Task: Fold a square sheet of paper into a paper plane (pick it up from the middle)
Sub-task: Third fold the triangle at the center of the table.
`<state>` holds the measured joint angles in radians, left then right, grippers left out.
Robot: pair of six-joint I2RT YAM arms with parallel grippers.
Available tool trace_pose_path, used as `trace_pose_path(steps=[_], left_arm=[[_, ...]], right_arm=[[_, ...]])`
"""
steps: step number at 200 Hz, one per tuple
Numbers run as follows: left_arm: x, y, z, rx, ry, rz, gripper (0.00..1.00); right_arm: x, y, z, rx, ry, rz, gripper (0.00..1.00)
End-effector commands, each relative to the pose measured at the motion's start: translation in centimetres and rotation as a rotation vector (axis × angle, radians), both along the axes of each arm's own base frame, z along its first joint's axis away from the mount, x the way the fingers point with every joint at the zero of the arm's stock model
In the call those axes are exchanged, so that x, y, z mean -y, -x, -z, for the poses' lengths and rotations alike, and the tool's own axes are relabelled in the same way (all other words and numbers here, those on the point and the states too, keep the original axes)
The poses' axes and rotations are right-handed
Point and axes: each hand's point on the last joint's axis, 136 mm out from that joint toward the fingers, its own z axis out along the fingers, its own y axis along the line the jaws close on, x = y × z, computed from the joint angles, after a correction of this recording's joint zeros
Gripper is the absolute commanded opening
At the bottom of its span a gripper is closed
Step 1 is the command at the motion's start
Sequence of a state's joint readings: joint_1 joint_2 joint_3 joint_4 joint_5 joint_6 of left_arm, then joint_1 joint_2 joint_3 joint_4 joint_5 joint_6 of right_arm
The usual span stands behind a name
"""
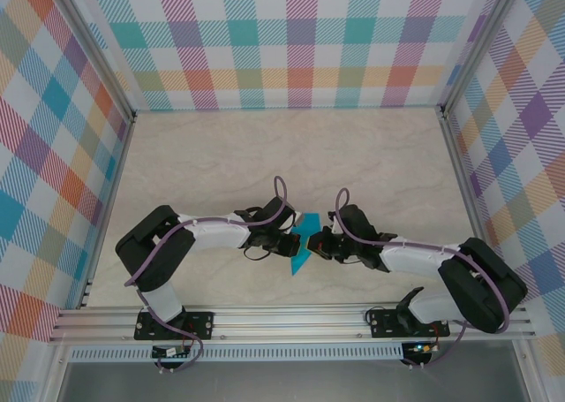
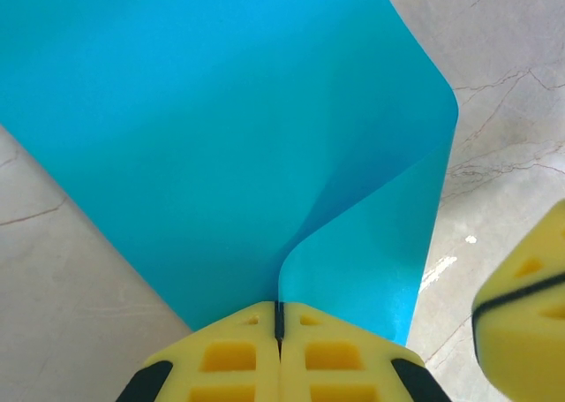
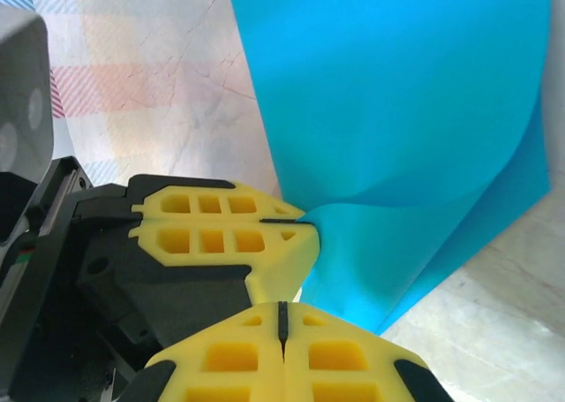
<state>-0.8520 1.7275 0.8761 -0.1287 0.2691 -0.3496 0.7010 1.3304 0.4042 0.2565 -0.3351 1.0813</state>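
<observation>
Marbled bench [image 1: 353,155], plaid walls [image 1: 265,40] around it. I see my left tool [image 2: 279,321] pinching the square sheet of paper [image 2: 221,137], which curls up off the surface near the front middle. My right tool [image 3: 282,318] is pressed together just beside the sheet's edge.

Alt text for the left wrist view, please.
The left gripper, yellow fingers shut, pinches the teal square sheet of paper, which bows over a pale marbled table. The right gripper shows at lower right.
</observation>
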Motion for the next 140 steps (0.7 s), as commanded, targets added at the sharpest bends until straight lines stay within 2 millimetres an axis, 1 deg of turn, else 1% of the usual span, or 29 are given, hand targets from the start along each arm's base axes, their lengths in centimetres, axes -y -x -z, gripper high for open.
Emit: trace_pose_path(steps=[1,49,77,87,112,140], left_arm=[[-1.7,0.5,1.8,-0.036,-0.091,-0.004,0.04],[-1.6,0.4,1.6,-0.035,-0.089,-0.005,0.04],[-1.5,0.4,1.6,-0.036,-0.086,-0.004,0.04],[-1.4,0.3,1.5,-0.036,-0.085,-0.005,0.04],[-1.5,0.3,1.4,-0.032,-0.087,-0.003,0.04],[-1.5,0.2,1.2,-0.025,-0.089,-0.002,0.04]], right_arm=[[-0.5,-0.1,-0.3,0.013,-0.016,-0.047,0.0],[-1.2,-0.2,0.1,-0.007,-0.031,-0.078,0.0],[-1.3,-0.3,0.9,-0.019,-0.015,-0.092,0.0],[-1.1,-0.3,1.5,-0.031,0.009,-0.084,0.0],[0.4,-0.1,3.4,-0.054,0.1,-0.049,0.0],[1.2,0.4,4.3,-0.069,0.131,-0.041,0.0]])
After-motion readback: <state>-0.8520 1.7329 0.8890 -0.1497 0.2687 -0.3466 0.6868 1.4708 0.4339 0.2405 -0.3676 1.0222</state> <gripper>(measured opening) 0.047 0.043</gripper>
